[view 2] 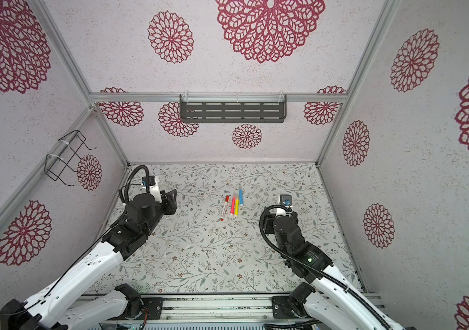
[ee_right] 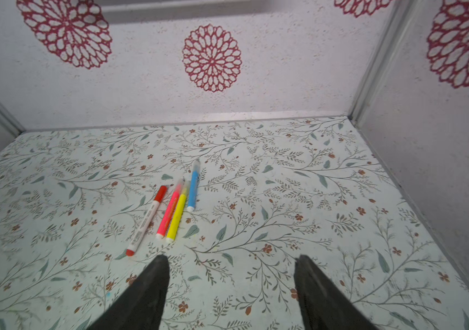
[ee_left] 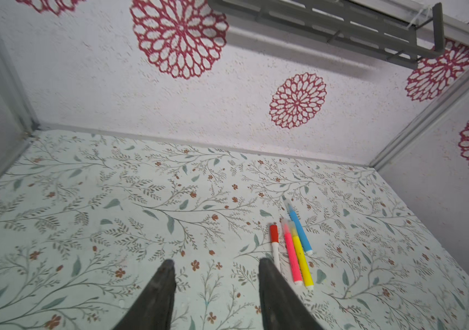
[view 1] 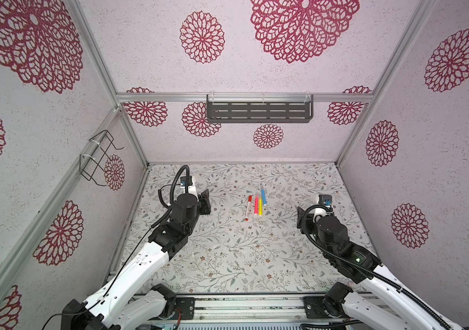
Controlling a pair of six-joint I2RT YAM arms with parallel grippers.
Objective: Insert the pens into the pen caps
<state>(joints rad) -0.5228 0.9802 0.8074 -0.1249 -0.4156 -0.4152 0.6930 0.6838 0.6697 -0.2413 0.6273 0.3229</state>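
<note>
Four pens lie side by side mid-table in both top views: a white one [view 1: 248, 208] [view 2: 224, 210], a pink [view 1: 256, 205], a yellow [view 1: 260, 207] and a blue [view 1: 263, 195]. A red pen cap [ee_left: 273, 233] [ee_right: 161, 193] sits on the white pen's far end. Pale clear caps [ee_left: 287, 203] [ee_right: 196, 165] cover the far ends of the other three. My left gripper [view 1: 206, 200] [ee_left: 216, 262] hovers open and empty left of the pens, one finger's tip overlapping the white pen [ee_left: 275, 251] in the left wrist view. My right gripper [view 1: 301, 213] [ee_right: 232, 258] is open and empty to their right.
The floral table [view 1: 227, 257] is walled at the back and both sides. A grey slotted shelf [view 1: 259, 111] hangs on the back wall and a black wire rack [view 1: 97, 160] on the left wall. A few small pale specks [view 1: 214, 245] lie toward the front.
</note>
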